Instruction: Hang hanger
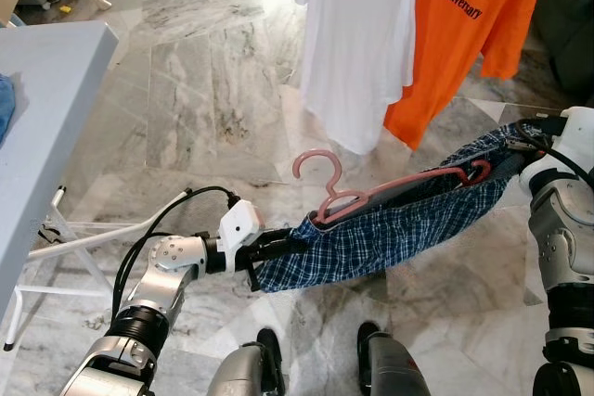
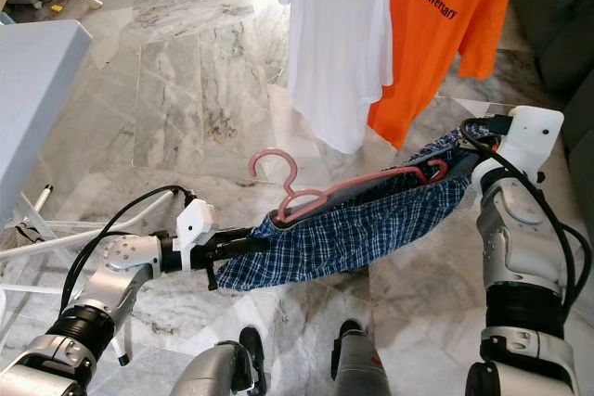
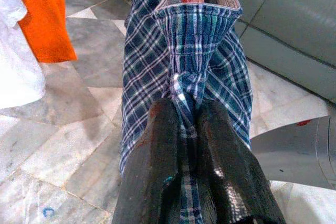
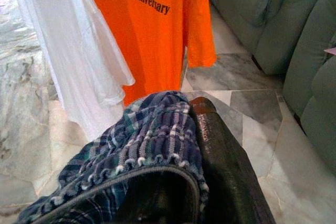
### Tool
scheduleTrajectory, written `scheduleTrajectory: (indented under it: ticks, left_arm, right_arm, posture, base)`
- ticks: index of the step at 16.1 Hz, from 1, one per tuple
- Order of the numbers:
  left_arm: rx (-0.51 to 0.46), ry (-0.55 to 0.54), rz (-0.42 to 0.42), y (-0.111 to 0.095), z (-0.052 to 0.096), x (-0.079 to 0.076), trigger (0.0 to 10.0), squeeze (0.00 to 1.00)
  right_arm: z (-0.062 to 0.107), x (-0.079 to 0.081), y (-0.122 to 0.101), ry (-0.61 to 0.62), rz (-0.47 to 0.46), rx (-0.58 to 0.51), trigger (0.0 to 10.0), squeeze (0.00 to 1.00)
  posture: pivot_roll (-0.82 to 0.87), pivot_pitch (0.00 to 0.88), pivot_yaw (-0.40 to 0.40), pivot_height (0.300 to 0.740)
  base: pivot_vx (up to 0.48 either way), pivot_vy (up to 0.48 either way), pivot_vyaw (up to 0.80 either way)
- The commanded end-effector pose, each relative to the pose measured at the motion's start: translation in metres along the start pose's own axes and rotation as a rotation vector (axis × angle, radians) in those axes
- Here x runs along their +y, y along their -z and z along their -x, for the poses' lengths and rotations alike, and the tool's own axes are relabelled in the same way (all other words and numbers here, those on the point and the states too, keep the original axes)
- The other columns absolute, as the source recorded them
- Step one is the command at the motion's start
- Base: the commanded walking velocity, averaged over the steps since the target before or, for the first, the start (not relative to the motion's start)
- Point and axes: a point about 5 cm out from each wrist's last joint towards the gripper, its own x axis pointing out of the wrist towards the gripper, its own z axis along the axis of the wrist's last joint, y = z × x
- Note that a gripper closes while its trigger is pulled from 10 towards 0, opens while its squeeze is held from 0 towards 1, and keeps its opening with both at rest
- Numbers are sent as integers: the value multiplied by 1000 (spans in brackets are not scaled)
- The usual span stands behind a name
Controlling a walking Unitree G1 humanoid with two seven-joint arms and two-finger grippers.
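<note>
- A pair of blue plaid shorts (image 1: 371, 234), soft woven cotton with a ribbed waistband, is stretched in the air between the two grippers, above the floor in front of the robot.
- A pink plastic hanger (image 1: 371, 194) sits in the waistband, its slim bar lying along the opening and its curved hook (image 1: 316, 166) standing up near the left end.
- The left gripper (image 3: 191, 129) is clenched on a bunched corner of the shorts, the cloth pinched between its two black fingers.
- The right gripper (image 4: 210, 150) grasps the other end: the waistband is pinched between one glossy black finger, bare outside the cloth, and the second inside the waistband.
- Ahead hang a white T-shirt (image 1: 357, 39) and an orange T-shirt (image 1: 464, 34) with dark printed lettering, side by side and overlapping.
- The floor (image 1: 204, 90) is polished grey-veined marble in large slabs.
- A pale blue table (image 1: 42, 118) on white folding legs stands to the left; a grey-green leather sofa (image 4: 294, 30) is to the right.
</note>
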Motion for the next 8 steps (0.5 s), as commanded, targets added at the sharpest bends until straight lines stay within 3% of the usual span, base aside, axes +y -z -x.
scheduleTrajectory:
  ticks: [1, 8]
  left_arm:
    - [49, -13, 31, 13, 9, -3, 0, 0]
    - [49, -13, 31, 13, 9, -3, 0, 0]
  right_arm:
    - [0, -5, -8, 23, 11, -24, 0, 0]
    - [0, -5, -8, 23, 11, -24, 0, 0]
  posture:
    - [-178, 291, 90, 740]
    - [-178, 291, 90, 740]
  base:
    - [0, 0, 0]
    - [0, 0, 0]
